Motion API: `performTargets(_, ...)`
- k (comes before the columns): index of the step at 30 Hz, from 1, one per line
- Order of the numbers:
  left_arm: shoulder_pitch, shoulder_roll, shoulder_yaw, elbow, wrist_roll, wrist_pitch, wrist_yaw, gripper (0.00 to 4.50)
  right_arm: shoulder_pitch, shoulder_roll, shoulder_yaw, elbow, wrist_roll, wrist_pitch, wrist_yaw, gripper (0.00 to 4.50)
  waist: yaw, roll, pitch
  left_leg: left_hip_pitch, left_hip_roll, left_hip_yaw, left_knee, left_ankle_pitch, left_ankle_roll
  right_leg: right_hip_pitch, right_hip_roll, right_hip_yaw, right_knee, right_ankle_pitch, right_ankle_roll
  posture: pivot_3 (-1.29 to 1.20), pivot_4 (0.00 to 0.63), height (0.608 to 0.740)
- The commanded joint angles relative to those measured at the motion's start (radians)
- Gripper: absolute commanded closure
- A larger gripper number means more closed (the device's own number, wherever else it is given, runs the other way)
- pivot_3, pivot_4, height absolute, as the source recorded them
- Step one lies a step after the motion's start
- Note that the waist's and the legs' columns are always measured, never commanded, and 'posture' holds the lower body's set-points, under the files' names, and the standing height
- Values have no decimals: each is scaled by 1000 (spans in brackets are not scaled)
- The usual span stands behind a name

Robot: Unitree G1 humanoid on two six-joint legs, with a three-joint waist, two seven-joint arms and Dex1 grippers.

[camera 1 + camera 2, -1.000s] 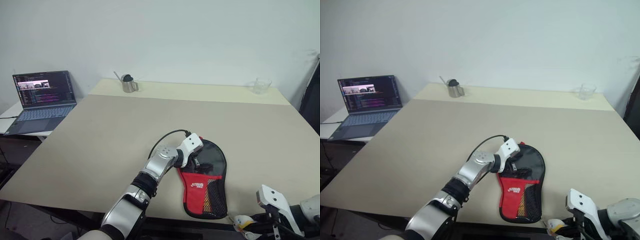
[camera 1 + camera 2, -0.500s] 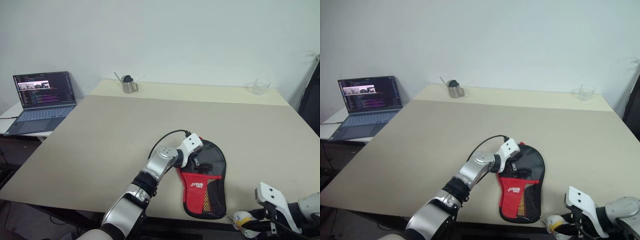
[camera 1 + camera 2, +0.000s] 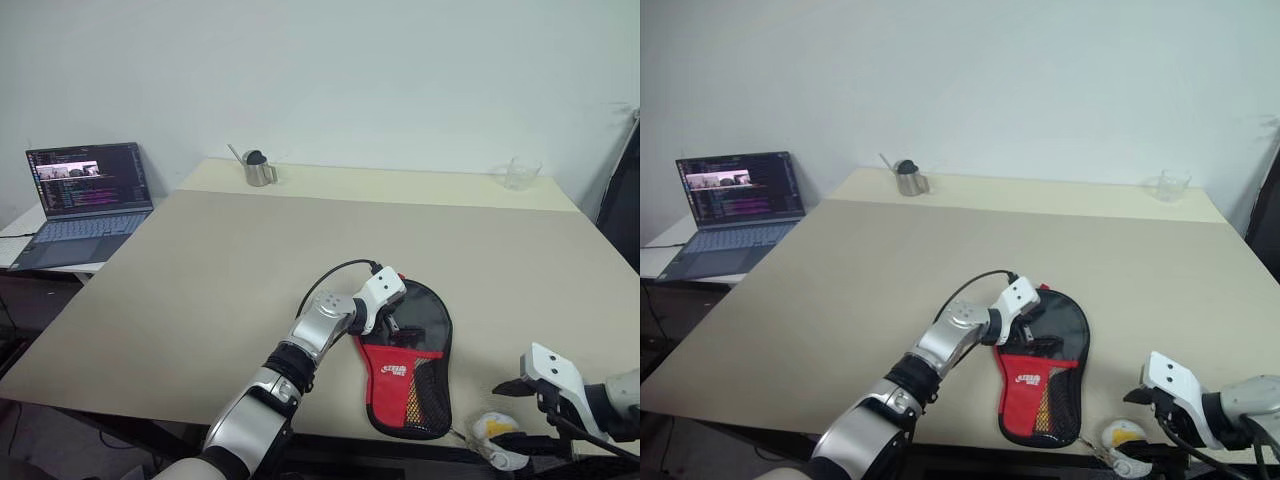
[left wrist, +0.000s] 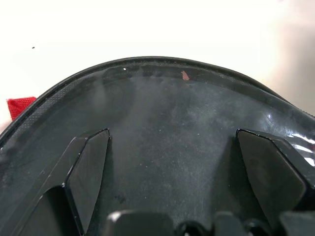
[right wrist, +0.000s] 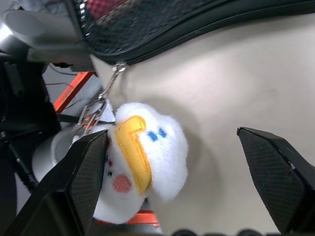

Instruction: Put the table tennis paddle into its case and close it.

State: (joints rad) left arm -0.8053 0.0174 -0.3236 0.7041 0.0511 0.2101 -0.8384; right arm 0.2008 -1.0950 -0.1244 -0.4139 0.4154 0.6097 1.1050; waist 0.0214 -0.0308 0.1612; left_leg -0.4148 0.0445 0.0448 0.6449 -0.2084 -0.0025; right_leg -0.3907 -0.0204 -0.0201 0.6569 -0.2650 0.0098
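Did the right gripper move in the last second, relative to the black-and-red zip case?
Yes. The right gripper has edged right, away from the case, leaving the white plush duck charm uncovered on the table edge.

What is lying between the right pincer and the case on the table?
A white plush duck charm, clipped to the case zip, lies between the right pincer and the case. The right wrist view shows it best; the pincer is open and apart from it.

case [image 3: 412, 365] on table [image 3: 200, 290] near front edge | laptop [image 3: 85, 200] far left | cup [image 3: 259, 168] behind
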Motion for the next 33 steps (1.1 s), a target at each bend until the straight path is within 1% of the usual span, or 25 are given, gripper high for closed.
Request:
performTargets(1, 29, 6, -34, 53, 38, 22, 4, 0, -52, 6, -55, 1, 29, 0, -2, 27, 0, 0, 0, 0, 0, 0, 0, 0, 0, 0, 0, 0, 0, 0, 0, 0, 150, 740)
performTargets(4, 30, 7, -34, 52, 38, 19, 7, 0, -125, 3, -102, 20, 75, 12, 17, 27, -1, 0, 0, 0, 0, 0, 0, 0, 0, 0, 0, 0, 0, 0, 0, 0, 150, 740)
performTargets(9, 28, 14, -31, 46, 38, 10, 8, 0, -208, 14, -144, 42, 128, 36, 16, 27, -1, 1, 0, 0, 0, -2, 0, 0, 0, 0, 0, -1, 0, 0, 0, 0, 150, 740)
performTargets(14, -1, 46, 7, 35, 20, 6, 8, 0, -250, 15, -123, 54, 128, 45, 6, 27, -2, 1, 0, 0, 0, -2, 0, 0, 0, 0, 0, -1, -1, 0, 0, 0, 150, 740)
performTargets(19, -61, 130, 76, -6, -34, -4, -44, 0, -303, 19, -78, 83, 110, 35, 9, 27, -25, 2, 4, -1, 1, -1, -1, 0, 0, -1, 0, 0, 0, 1, 1, 0, 150, 740)
performTargets(23, -104, 254, 150, -125, -122, 15, -177, 0, -408, 24, -2, 170, 66, -7, 25, 27, -30, 0, 13, -3, 2, 0, -2, 0, 0, -6, 1, 1, 2, 2, 3, 0, 150, 740)
performTargets(25, -101, 325, 169, -199, -160, 40, -255, 0, -458, 27, 26, 213, 52, -26, 47, 27, -31, 0, 15, -9, 2, 3, -2, 0, 0, -15, 2, 4, 6, 2, 3, 0, 150, 740)
performTargets(28, -82, 445, 206, -306, -218, 101, -351, 0, -525, 23, 64, 285, 26, -63, 90, 27, -30, 1, 15, -12, 2, 6, -3, 0, 0, -19, 3, 6, 6, 2, 3, 0, 150, 740)
performTargets(33, -15, 657, 275, -452, -304, 176, -493, 0, -645, 11, 114, 452, -39, -146, 169, 27, -26, 1, 16, -14, 2, 9, -2, -1, -1, -20, 2, 8, 5, 0, 5, 0, 150, 740)
